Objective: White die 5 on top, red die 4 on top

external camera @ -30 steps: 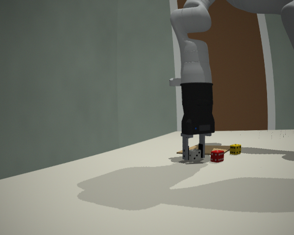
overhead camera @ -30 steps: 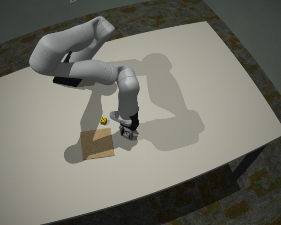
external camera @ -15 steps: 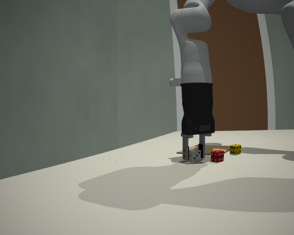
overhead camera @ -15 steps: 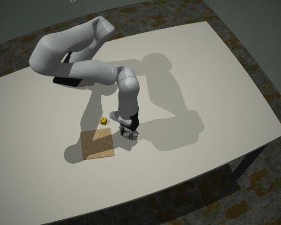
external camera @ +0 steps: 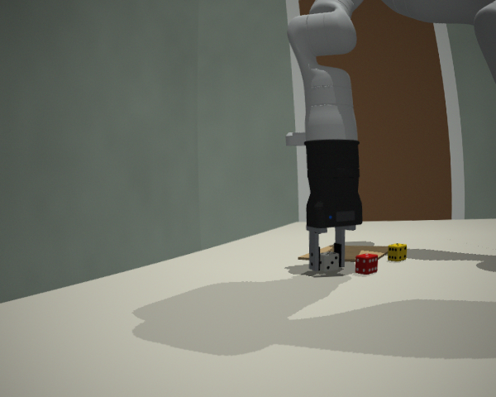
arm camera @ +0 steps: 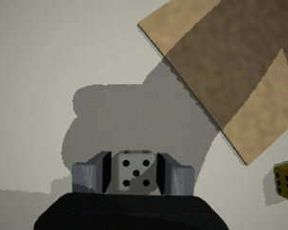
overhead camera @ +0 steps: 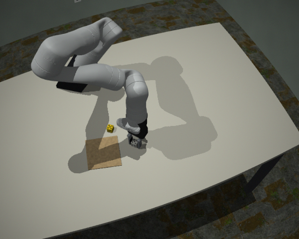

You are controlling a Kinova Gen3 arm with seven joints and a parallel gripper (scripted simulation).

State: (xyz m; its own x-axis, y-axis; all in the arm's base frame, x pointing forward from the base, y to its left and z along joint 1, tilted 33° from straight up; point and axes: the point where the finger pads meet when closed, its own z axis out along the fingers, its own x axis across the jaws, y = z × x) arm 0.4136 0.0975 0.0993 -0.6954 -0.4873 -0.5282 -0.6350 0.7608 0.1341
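Observation:
The white die (overhead camera: 134,143) (external camera: 330,261) (arm camera: 136,168) stands on the table beside the mat (overhead camera: 103,154) (external camera: 359,251) (arm camera: 202,72), with a five facing up in the wrist view. My gripper (overhead camera: 135,142) (external camera: 327,264) (arm camera: 133,167) points down with its fingers low on both sides of this die. It is open, with narrow gaps to the die in the wrist view. The red die (external camera: 366,264) sits on the table off the mat, its top seeming to show one pip; the arm hides it in the top view. The yellow die (overhead camera: 109,128) (external camera: 397,252) (arm camera: 287,181) lies off the mat.
The yellow die is close to the mat's edge on the side toward the arm's base (overhead camera: 72,86). The red die is near the gripper's right finger in the exterior view. Arm shadows cross the mat and the white die's surroundings.

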